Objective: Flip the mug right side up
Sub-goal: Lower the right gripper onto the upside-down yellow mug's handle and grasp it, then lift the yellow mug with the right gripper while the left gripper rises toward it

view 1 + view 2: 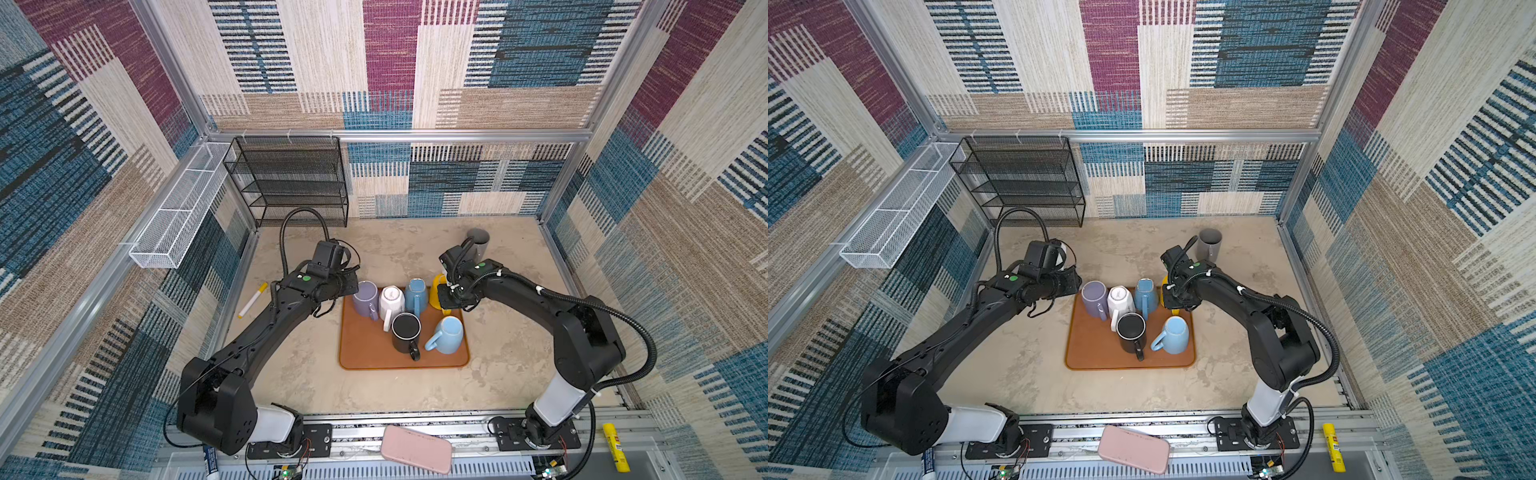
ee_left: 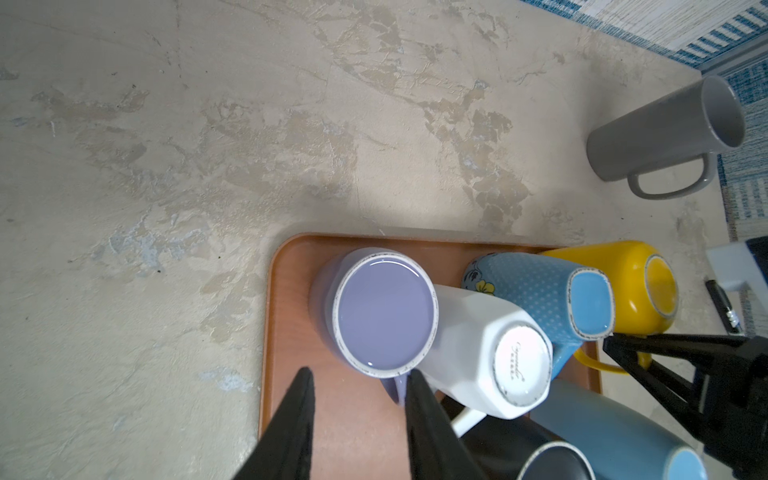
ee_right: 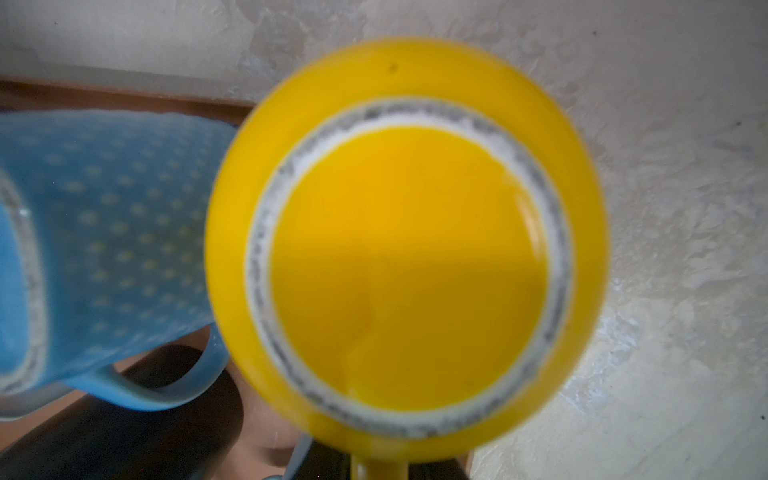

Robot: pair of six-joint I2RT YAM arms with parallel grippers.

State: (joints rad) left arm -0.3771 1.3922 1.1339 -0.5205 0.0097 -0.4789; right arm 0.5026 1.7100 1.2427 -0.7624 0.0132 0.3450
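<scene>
Beige tabletop, patchwork walls, left end effector parted, right end effector unclear

Both top views look down from high at the near edge. Wrist cameras hover close, both showing the yellow ceramic mug.

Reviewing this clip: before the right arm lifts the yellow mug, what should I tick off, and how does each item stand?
1. Yellow mug sits base-up on the tray: ok.
2. Right gripper at its handle: ok.
3. Grip closed firmly on the handle: cannot tell.
4. Left gripper open, holding nothing: ok.
5. Clearance from the blue polka-dot mug: not ok, very close.
6. Bare table beside the tray for setting it upright: ok.
</scene>
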